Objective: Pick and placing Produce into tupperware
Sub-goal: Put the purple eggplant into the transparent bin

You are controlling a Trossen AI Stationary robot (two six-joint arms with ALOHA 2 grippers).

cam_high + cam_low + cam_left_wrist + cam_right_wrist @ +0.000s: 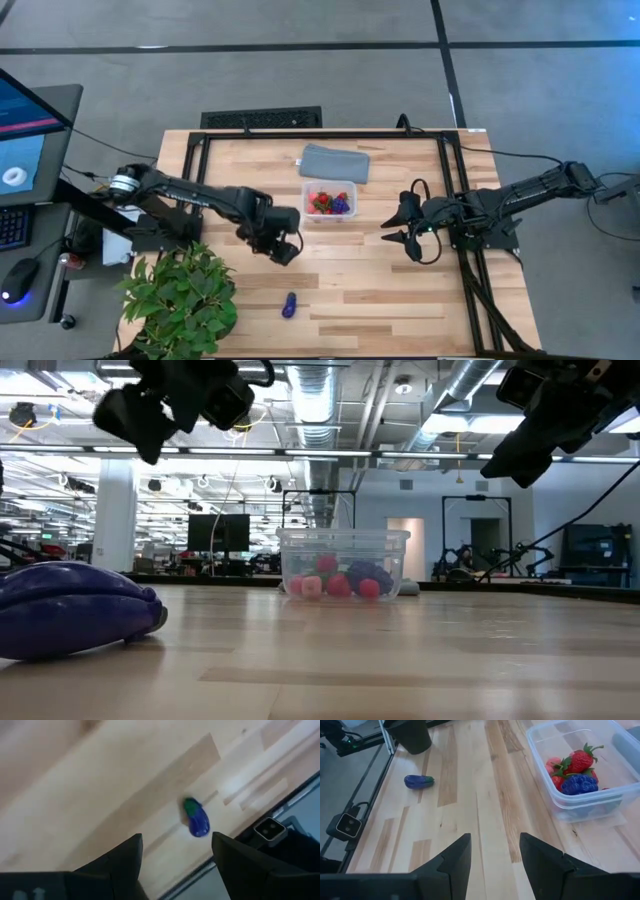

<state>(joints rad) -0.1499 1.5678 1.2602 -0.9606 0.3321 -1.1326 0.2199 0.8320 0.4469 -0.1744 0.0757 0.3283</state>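
A small clear tupperware box (330,200) stands on the table's middle and holds red strawberries and a dark purple berry (579,784). One purple eggplant-like piece with a green top (289,305) lies alone on the wood near the near edge; it also shows in the left wrist view (196,819), the right wrist view (418,781) and close up in the low view (70,608). My left gripper (285,243) hovers open, left of the box and above the table, beyond the piece. My right gripper (400,228) hovers open, right of the box.
A flat grey-blue pad (335,163) lies just beyond the box. A large leafy green plant (182,298) stands at the table's near left corner, close to the purple piece. A black frame (452,190) runs along the table's far and right sides.
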